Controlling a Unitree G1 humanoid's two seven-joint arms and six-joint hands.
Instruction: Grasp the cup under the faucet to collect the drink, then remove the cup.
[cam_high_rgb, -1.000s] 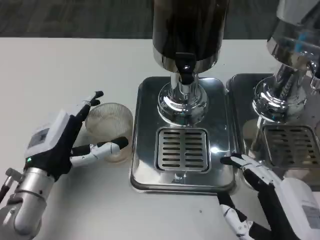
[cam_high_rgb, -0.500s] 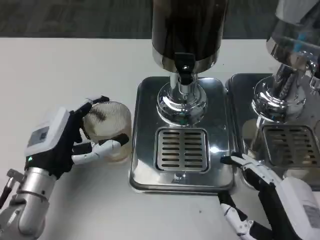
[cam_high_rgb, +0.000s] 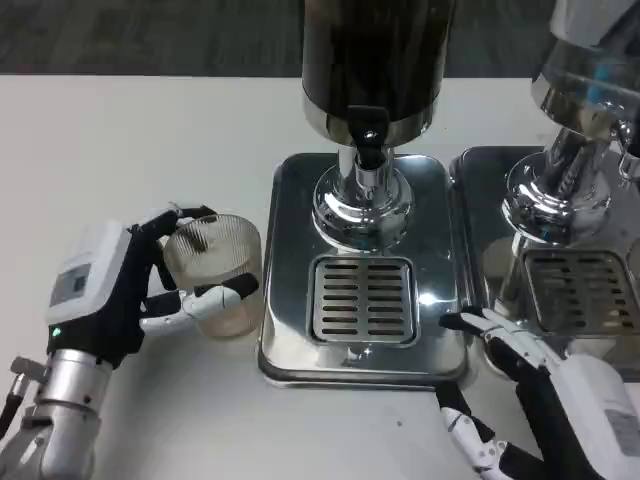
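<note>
Your right hand (cam_high_rgb: 520, 400) waits nearest you with fingers spread, holding nothing, beside the tray's (cam_high_rgb: 290, 350) front corner. Your left hand (cam_high_rgb: 150, 290) wraps the cup (cam_high_rgb: 212, 265), which sits on the table (cam_high_rgb: 120, 140), with the tray just to that hand's right. The grip looks shallow on ribbed plastic; squeeze unevenly and it may tilt or slip before reaching the faucet (cam_high_rgb: 370, 150) beyond. Dark floor (cam_high_rgb: 150, 35) lies farthest.

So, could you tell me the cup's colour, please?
Clear, ribbed cup in the left hand; head view.
</note>
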